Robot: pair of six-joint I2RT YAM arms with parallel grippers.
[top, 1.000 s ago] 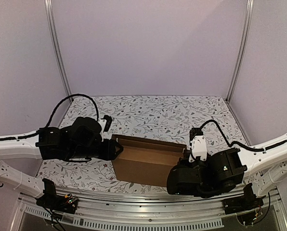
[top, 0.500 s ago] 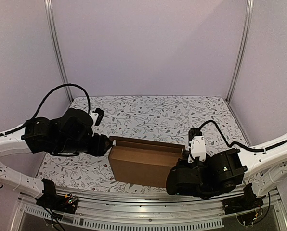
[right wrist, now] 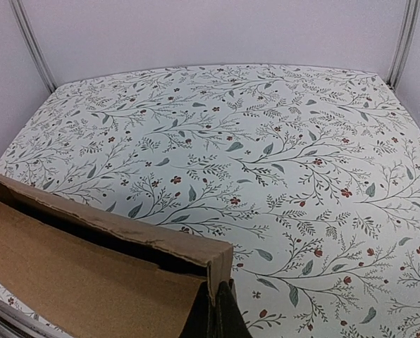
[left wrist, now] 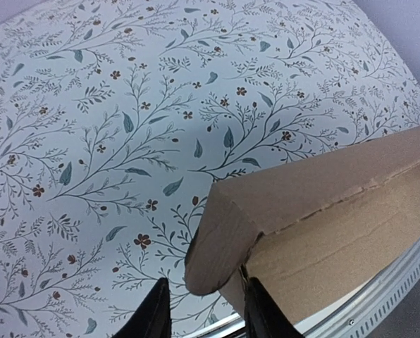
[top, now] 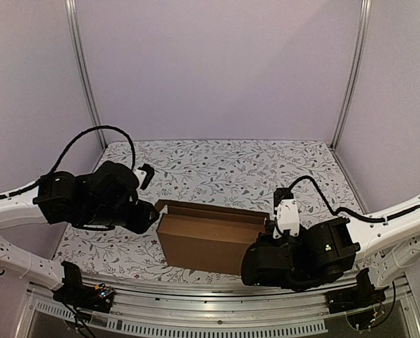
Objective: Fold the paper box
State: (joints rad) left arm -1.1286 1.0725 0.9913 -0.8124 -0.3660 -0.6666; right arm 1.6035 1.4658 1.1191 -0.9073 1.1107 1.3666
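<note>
Floral table [top: 231, 162], paper box [top: 203, 246]; wrist views alone show left gripper [left wrist: 206, 292] part-open astride corner, right gripper [right wrist: 215, 306] pinching wall.

Plenty of free desk [top: 231, 165] behind the paper box [top: 210, 243], right up to the back wall [top: 217, 70]. Blocked at both box ends: left tool [left wrist: 206, 317] straddling the left corner, right tool [right wrist: 219, 317] pinched on the right corner. Only a thin strip between box and near rail [top: 196, 296].
</note>
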